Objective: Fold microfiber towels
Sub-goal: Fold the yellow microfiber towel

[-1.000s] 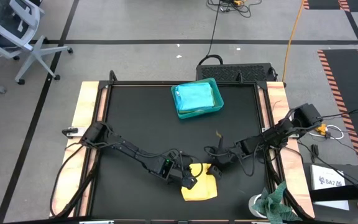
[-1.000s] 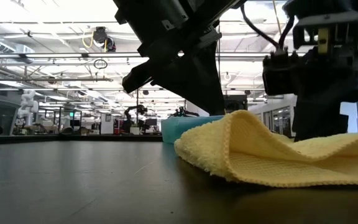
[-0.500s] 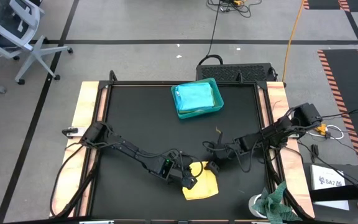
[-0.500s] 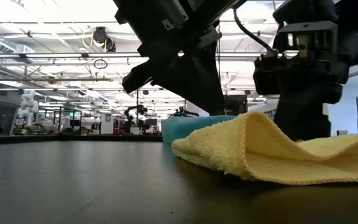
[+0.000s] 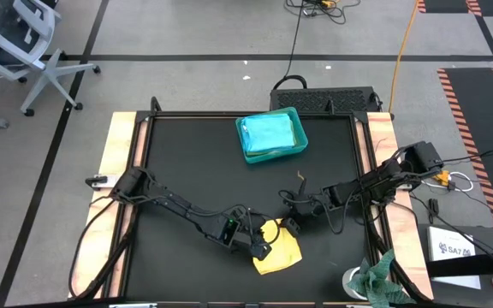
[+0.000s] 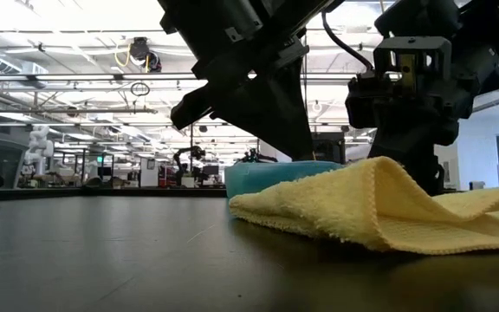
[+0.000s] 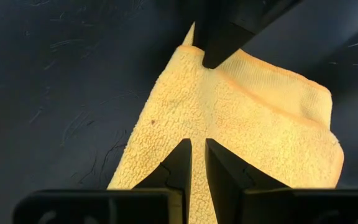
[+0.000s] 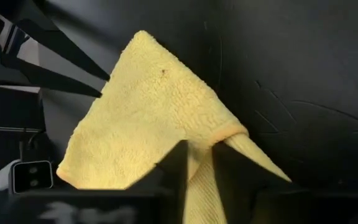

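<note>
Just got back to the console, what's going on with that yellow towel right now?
Both arms are working the yellow microfiber towel near the front of the black table. The right gripper has pinched one edge of it and holds that fold raised off the table. The left gripper is above the towel's other side, fingers close together. Folded turquoise towels sit in the teal tray at the back, and a mottled green rag lies off the table's front right corner.
</note>
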{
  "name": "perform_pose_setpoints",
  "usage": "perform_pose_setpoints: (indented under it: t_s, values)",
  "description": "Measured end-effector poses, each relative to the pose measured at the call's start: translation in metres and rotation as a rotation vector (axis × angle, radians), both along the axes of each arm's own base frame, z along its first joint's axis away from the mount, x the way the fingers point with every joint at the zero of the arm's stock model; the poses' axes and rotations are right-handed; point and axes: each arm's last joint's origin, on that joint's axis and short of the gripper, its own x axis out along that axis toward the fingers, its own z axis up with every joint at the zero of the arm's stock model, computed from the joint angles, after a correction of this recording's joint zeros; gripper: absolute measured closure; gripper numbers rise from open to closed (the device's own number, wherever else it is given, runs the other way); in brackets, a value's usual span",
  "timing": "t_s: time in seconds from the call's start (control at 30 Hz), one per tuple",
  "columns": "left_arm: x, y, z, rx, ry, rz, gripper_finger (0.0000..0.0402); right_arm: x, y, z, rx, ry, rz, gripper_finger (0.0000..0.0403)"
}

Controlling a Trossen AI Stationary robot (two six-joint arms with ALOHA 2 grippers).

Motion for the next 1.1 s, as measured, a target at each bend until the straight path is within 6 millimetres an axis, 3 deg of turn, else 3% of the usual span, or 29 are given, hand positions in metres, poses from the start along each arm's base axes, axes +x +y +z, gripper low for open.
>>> perform_pose_setpoints:
  t_s: [0.13, 0.43, 0.7, 0.93, 1.1]
  values:
    - [0.000, 0.000, 0.000, 0.002, 0.000, -0.002, 0.0355, -0.001, 0.002, 0.005, 0.052, -0.007, 0.055, 0.0395]
    - [0.000, 0.000, 0.000, 0.001, -0.001, -0.002, 0.0355, -0.016, -0.001, 0.019, 0.041, 0.051, 0.097, 0.0402]
    - [0.002, 0.003, 0.000, 0.000, -0.007, 0.005, 0.0355, -0.034, -0.008, 0.008, -0.057, 0.252, 0.126, 0.0402]
    - [0.012, 0.002, 0.008, -0.026, -0.115, -0.036, 0.0355, -0.032, -0.011, 0.010, -0.076, 0.224, 0.123, 0.0402]
    - [0.016, 0.008, 0.008, -0.010, -0.118, -0.071, 0.0355, -0.031, -0.010, 0.033, -0.023, 0.129, 0.159, 0.0403]
